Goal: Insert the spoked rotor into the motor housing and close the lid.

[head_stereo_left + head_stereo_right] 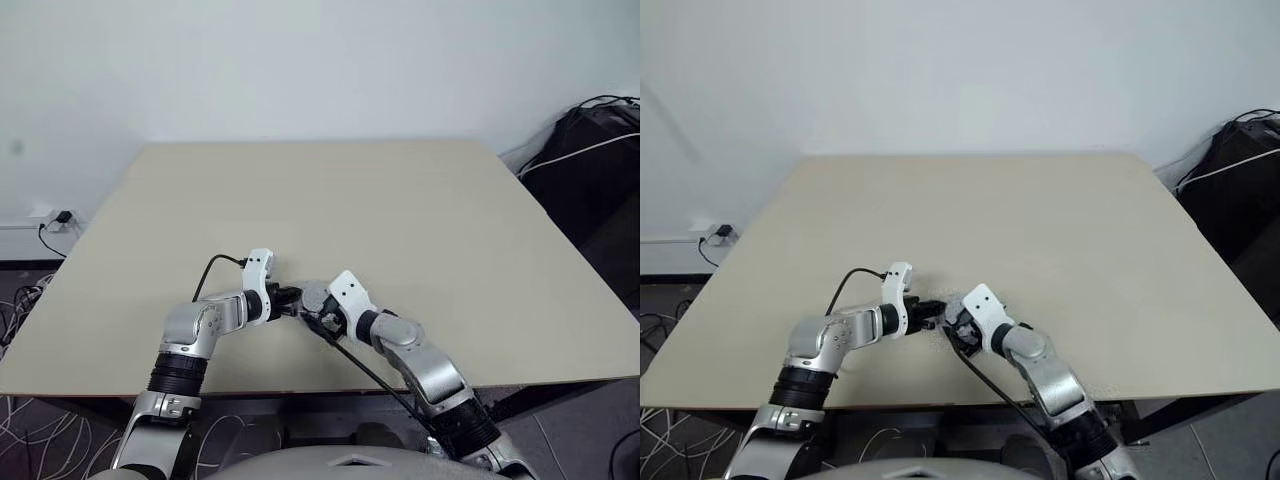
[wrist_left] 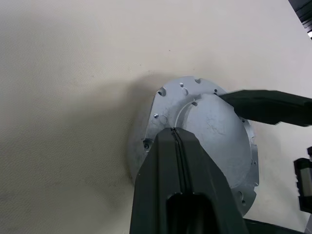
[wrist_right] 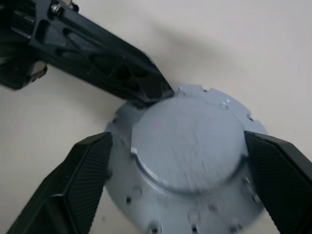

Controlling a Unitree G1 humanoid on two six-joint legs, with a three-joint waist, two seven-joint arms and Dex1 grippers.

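Your lid lies flat on the bench near its front edge, plain face with the raised centre up, right between the two hands. Judging by that, it already sits over the motor housing, so rotor and coils are hidden beneath and you are at the closing step; whether it is fully seated cannot be told. Left hand: fingers pressed together, tip resting on the lid at the rim of the raised centre, likely pinning it down so it cannot shift. Right hand: fingers spread wide, one on either side of the lid's flange, just beside it and gripping nothing, placed as if to steady or let go.
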